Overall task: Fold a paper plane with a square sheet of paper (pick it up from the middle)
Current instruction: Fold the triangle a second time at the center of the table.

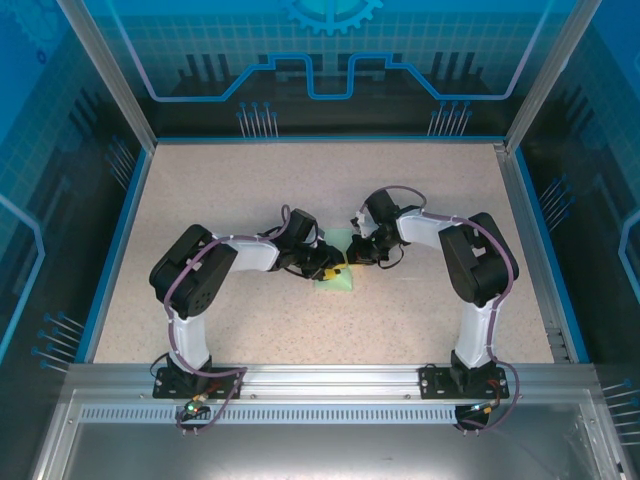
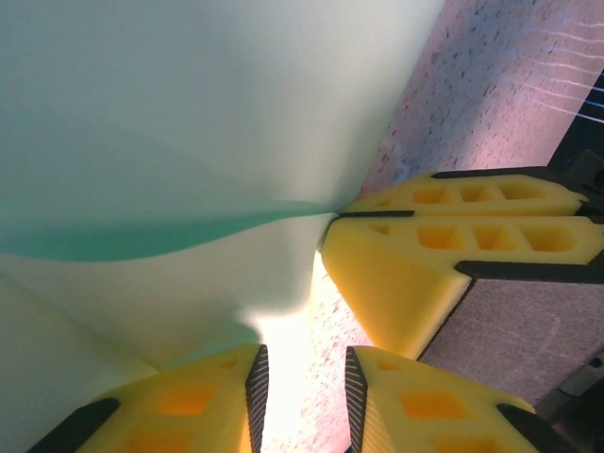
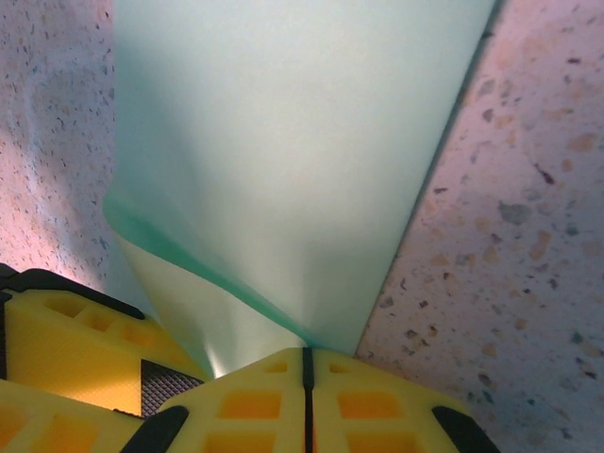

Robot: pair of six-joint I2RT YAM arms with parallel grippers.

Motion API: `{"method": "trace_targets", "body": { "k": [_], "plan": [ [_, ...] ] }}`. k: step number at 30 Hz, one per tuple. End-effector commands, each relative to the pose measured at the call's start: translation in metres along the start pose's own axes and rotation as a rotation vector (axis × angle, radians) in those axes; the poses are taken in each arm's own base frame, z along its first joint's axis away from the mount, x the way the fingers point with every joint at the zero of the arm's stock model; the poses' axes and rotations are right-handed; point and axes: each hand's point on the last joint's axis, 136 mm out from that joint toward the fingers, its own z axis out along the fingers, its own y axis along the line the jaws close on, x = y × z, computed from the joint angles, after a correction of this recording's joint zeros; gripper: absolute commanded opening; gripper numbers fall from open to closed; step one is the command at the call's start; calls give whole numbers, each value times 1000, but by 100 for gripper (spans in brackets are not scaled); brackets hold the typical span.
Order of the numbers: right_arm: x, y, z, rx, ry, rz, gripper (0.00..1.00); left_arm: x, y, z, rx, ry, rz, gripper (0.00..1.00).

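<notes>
We find the thin pale mint-green paper sheet (image 3: 283, 142), partly folded, at the middle of the speckled beige desk (image 1: 200, 200), between the two arms. The right claw (image 3: 304, 363) is pressed together on a raised fold. The left claw (image 2: 304, 368) stands spread and empty just beside it. We advise aligning the edges before pressing the crease, with the pinch kept firm.

**Paper plane, part-folded**

Paper plane (image 1: 338, 284): pale mint-green, plain, unmarked. Lies near the centre of the table (image 1: 200, 200), slightly toward 5 o'clock, its length running 12 to 6 o'clock. Layers overlap, the upper one is bowed, and the edges taper to a pinched point.
</notes>
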Motion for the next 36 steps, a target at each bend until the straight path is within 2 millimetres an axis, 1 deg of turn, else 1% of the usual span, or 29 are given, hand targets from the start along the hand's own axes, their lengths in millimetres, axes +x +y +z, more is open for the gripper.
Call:
{"method": "trace_targets", "body": {
  "k": [1, 21, 26, 32, 36],
  "plan": [
    [4, 1, -4, 31, 2, -8, 8, 2, 7, 5, -35, 14, 6, 30],
    [5, -2, -6, 52, -2, 1, 8, 3, 12, 8, -54, 23, -3, 29],
    [5, -1, -6, 50, -2, 3, 9, 2, 16, 8, -70, 23, -14, 29],
    [5, -1, -8, 54, -1, 12, 13, 3, 21, 9, -99, 24, -27, 28],
    [2, 5, -17, 49, -26, 12, 17, 3, 25, 10, -116, 27, -35, 27]
  ]
}}
